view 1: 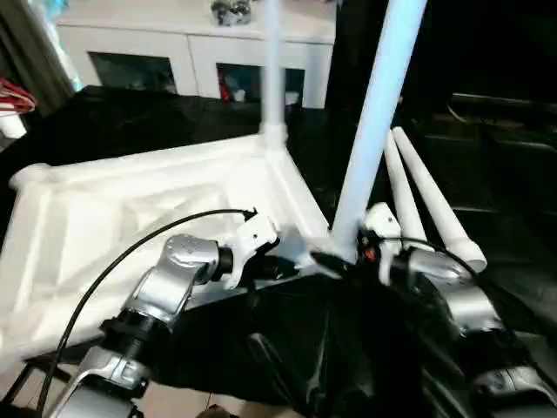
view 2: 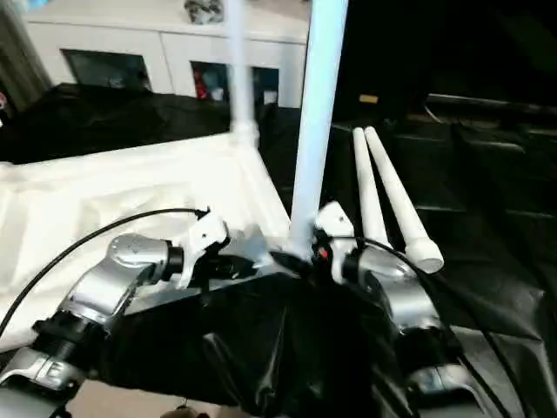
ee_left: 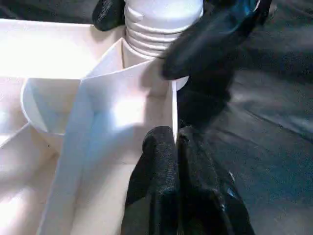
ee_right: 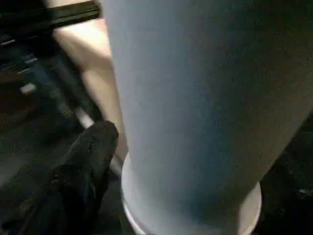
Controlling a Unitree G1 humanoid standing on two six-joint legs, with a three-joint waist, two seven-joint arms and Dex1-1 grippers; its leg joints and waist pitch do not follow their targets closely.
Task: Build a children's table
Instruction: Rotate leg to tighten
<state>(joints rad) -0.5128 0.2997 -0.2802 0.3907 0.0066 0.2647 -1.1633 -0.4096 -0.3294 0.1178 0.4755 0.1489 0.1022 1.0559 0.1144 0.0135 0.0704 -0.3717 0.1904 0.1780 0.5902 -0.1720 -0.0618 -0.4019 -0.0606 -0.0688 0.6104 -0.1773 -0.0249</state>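
Left eye view: the tabletop (view 1: pixel 130 209) lies underside up across the left half, one leg (view 1: pixel 379 113) upright at centre, another (view 1: pixel 272 65) behind, two spare legs (view 1: pixel 426 196) lying at right. Left gripper (ee_left: pixel 176 142) is pinched together at the corner rib. Right gripper (view 1: pixel 335 259), seemingly spread, flanks the centre leg's base.

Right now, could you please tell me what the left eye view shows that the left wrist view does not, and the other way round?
The left eye view alone shows the far leg standing upright in its corner, two loose legs lying side by side on the black cover, and the white cabinet behind. The left wrist view alone shows the threaded end of the near leg above its round socket, with the left gripper shut on a rib wall of the tabletop. Both show the upturned tabletop and the near leg at its corner.
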